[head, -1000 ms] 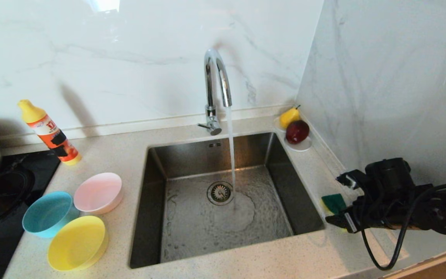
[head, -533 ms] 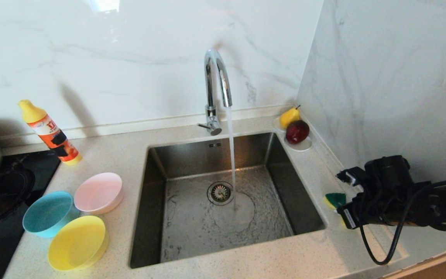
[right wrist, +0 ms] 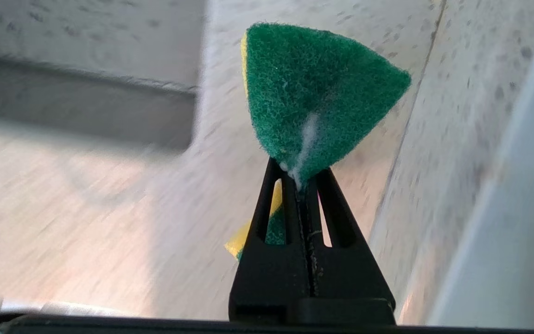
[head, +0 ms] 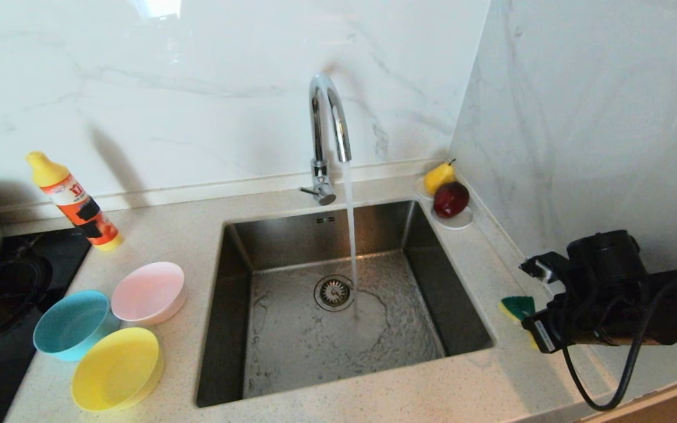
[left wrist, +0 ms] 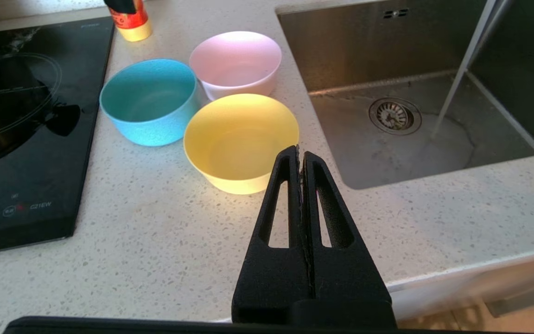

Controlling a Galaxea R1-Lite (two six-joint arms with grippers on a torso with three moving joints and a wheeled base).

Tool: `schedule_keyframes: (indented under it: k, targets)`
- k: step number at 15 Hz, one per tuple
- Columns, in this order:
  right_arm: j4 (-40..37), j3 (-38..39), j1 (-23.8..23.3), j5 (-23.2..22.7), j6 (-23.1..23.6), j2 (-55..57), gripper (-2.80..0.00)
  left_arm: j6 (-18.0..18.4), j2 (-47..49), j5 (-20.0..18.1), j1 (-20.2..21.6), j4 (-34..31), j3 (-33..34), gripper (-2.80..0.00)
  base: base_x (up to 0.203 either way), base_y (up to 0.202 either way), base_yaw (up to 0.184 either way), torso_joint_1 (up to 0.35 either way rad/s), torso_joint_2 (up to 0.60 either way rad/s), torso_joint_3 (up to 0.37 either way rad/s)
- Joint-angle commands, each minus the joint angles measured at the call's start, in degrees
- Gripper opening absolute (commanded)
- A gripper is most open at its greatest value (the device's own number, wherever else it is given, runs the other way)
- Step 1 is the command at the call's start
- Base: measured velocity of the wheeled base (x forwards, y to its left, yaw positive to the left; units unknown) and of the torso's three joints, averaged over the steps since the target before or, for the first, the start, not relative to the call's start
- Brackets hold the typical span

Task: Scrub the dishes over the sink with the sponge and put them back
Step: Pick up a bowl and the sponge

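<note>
Right hand [right wrist: 300, 178] pinches the sponge [right wrist: 315, 93] folded (head view shows only a corner); left hand [left wrist: 300, 155] clenched.

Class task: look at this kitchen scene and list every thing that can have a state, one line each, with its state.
Faucet: running, stream falling into the sink.
Sink: wet, no dishes inside.
Pink bowl: upright, empty, on the counter.
Blue bowl: upright, empty.
Yellow bowl: upright, empty.
Sponge: pinched and folded, green face outward.
Right gripper: shut on the sponge.
Left gripper: shut, empty, near the yellow bowl.
</note>
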State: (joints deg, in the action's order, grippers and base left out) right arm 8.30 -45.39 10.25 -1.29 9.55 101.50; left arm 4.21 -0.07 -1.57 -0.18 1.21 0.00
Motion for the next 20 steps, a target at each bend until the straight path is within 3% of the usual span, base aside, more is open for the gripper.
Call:
schedule_keyframes:
  k: [1,4,11,14,16,20]
  targets:
    - [-2.3,0.0,1.2,-0.3,0.1,-5.5,-2.8,0.0,0.1,0.0,0.0,0.0,1.0,-2.8,0.0,0.0,0.0,0.0,0.0,0.0]
    - [-6.7,-0.1,4.9,-0.6,-0.2,-11.2,-2.8,0.0,0.1,0.0,0.0,0.0,1.0,-2.8,0.0,0.0,0.0,0.0,0.0,0.0]
    - [-21.4,-5.7,24.3,2.0,-9.0,-23.8,-2.8,0.0,0.1,0.0,0.0,0.0,1.0,-2.8,0.0,0.0,0.0,0.0,0.0,0.0]
    - [-23.7,-7.4,31.4,3.3,-10.9,-25.5,-2.8,0.0,0.1,0.0,0.0,0.0,1.0,-2.8,0.0,0.0,0.0,0.0,0.0,0.0]
    - [-23.4,-7.9,33.8,8.2,-10.9,-24.9,-2.8,0.0,0.1,0.0,0.0,0.0,1.0,-2.8,0.0,0.0,0.0,0.0,0.0,0.0]
    - [-24.0,-9.7,37.2,9.1,-12.9,-24.0,-2.8,0.0,0.1,0.0,0.0,0.0,1.0,-2.8,0.0,0.0,0.0,0.0,0.0,0.0]
